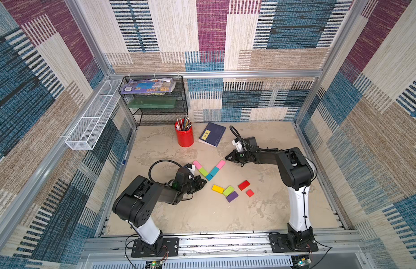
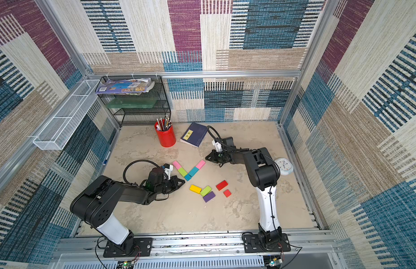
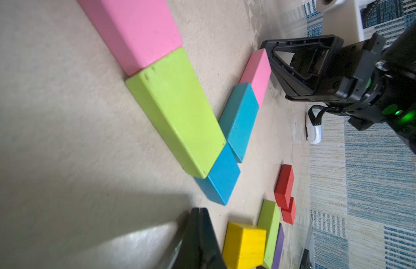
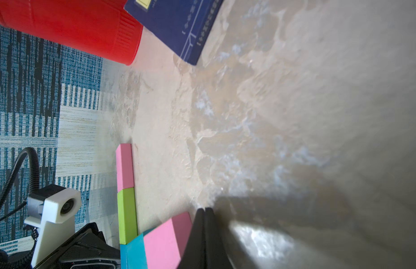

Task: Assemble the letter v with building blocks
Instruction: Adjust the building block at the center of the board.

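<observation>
Blocks form a V in the middle of the beige table (image 1: 260,214) in both top views: pink rectangular block (image 1: 197,164), lime green rectangular block (image 1: 203,171) and small teal square block (image 1: 209,177) as left stroke, teal rectangular block (image 1: 214,171) and second pink block (image 1: 220,164) as right. Five loose blocks (image 1: 228,190) lie nearer, rightward. The left gripper (image 1: 203,182), closed and empty, lies low beside the V's point, arm folded. The right gripper (image 1: 226,156), closed too, reaches left, forearm low.

Left wrist view: each stroke's blocks touch end to end.

Right wrist view: the right gripper's (image 4: 205,209) pressed-together tips sit just beside the second pink block (image 4: 165,242); contact unclear.
</observation>
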